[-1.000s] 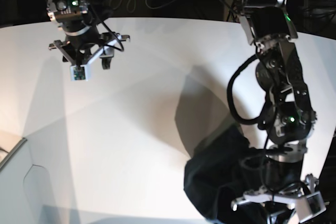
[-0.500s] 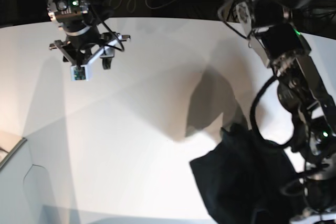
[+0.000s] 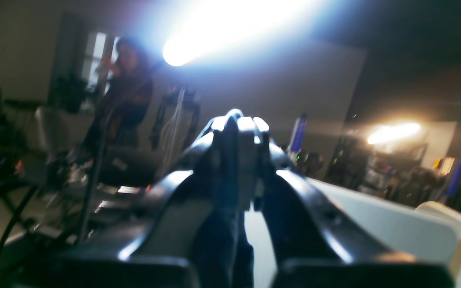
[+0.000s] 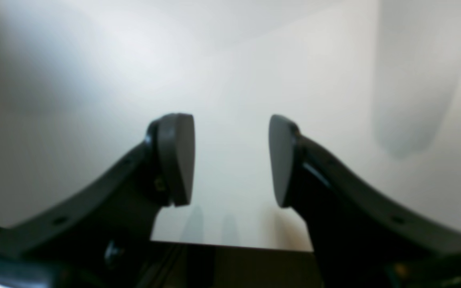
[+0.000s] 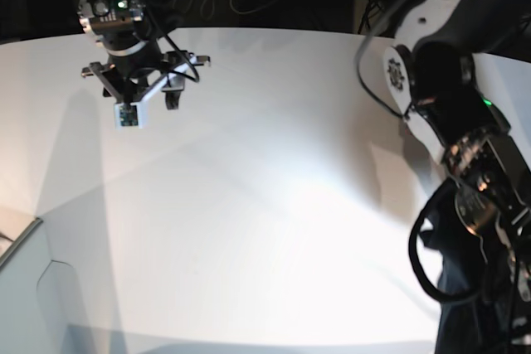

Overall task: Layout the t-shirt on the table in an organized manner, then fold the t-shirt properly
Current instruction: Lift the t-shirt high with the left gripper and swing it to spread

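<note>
The t-shirt (image 5: 465,288) was a soft, dark navy bunch hanging low at the right edge of the base view, mostly hidden behind the left arm and off the smooth white table (image 5: 249,205). In the left wrist view, a strip of that dark cloth ran up between the glossy black curved fingers of the left gripper (image 3: 240,132), which was clenched on it with the tips pressed together. The right gripper (image 4: 232,160) hovered over bare tabletop at the far left, released, its flat rounded matte pads (image 4: 176,158) well apart with nothing between them.
</note>
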Action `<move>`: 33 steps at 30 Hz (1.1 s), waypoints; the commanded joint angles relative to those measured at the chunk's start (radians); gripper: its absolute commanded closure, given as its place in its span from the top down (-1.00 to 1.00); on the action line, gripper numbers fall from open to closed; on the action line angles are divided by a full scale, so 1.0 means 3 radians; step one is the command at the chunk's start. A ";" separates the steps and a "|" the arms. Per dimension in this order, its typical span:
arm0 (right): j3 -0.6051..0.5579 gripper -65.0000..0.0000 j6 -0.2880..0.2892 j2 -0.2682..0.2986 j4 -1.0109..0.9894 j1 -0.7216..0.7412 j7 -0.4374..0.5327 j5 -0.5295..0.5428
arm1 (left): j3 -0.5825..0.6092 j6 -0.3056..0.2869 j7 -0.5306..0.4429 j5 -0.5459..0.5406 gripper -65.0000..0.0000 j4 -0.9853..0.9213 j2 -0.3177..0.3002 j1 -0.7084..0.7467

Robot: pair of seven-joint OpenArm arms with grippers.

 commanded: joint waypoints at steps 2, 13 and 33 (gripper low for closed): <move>0.0002 -0.07 0.0006 0.0005 0.0050 0.0000 0.0073 -0.0001 | 0.0001 -0.0018 -0.0105 -0.0002 -0.99 0.0043 -0.0015 -0.0126; 0.0002 -0.07 0.0006 0.0010 0.0050 0.0005 0.0073 -0.0001 | 0.0635 -0.0034 -0.0126 -0.0293 -0.98 -0.0223 0.0041 -0.0024; 0.0431 -0.07 0.0001 0.0005 0.0050 0.0005 0.0073 -0.0001 | 0.2691 -0.0039 -0.0126 -0.0948 -0.18 -0.1496 0.0220 0.0549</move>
